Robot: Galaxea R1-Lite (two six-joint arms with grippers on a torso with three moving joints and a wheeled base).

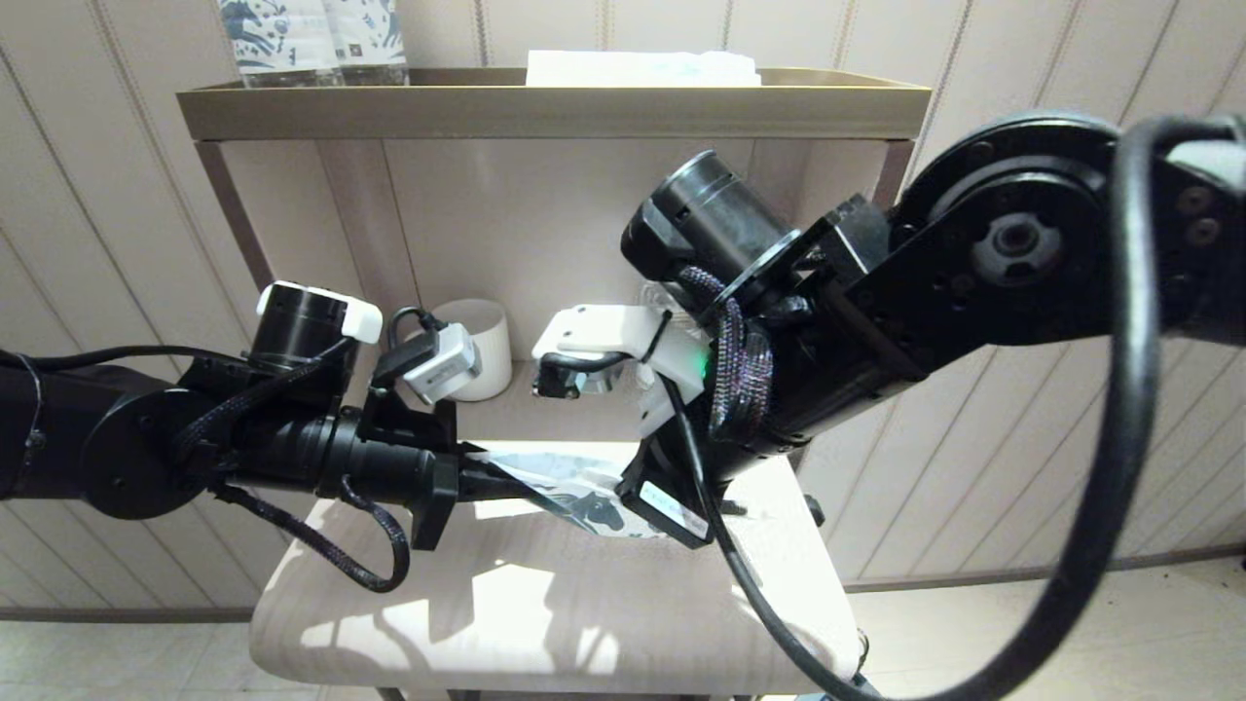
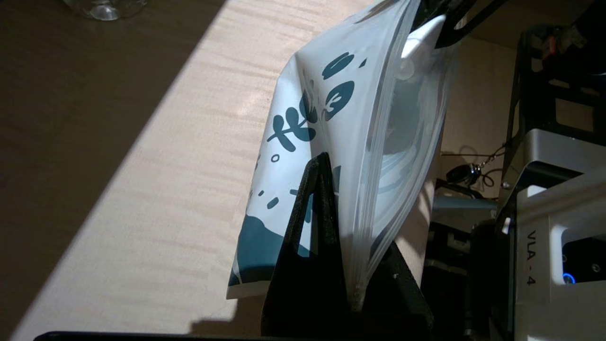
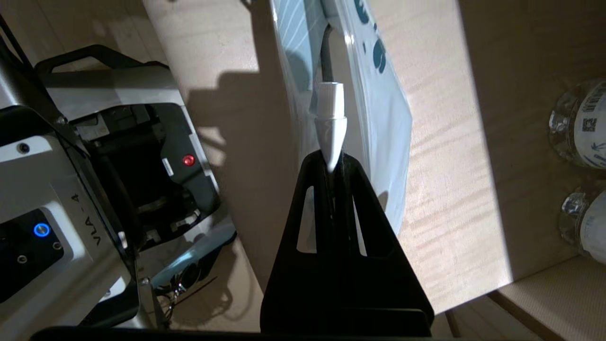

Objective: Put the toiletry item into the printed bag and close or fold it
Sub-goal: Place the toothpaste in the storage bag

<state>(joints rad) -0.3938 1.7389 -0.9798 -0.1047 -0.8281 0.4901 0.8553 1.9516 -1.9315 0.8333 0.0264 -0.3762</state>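
The printed bag [image 1: 574,492], white with dark blue leaves and shapes, hangs on edge just above the pale seat [image 1: 545,604]. My left gripper [image 2: 337,189] comes in from the left and is shut on one side of the bag [image 2: 331,118] near its clear open mouth. From the right, my right gripper [image 3: 331,163] is shut on the tapered white end of the toiletry item [image 3: 330,123]. The front part of the item reaches into the bag's mouth [image 3: 331,42]. In the left wrist view its white end [image 2: 416,47] shows at the far end of the mouth.
Two clear water bottles [image 3: 580,125] lie on the lower shelf behind the seat, beside a white cup [image 1: 482,346]. The top shelf [image 1: 545,107] carries more bottles [image 1: 311,39] and a flat white packet [image 1: 642,68]. My own base [image 3: 71,189] stands close below.
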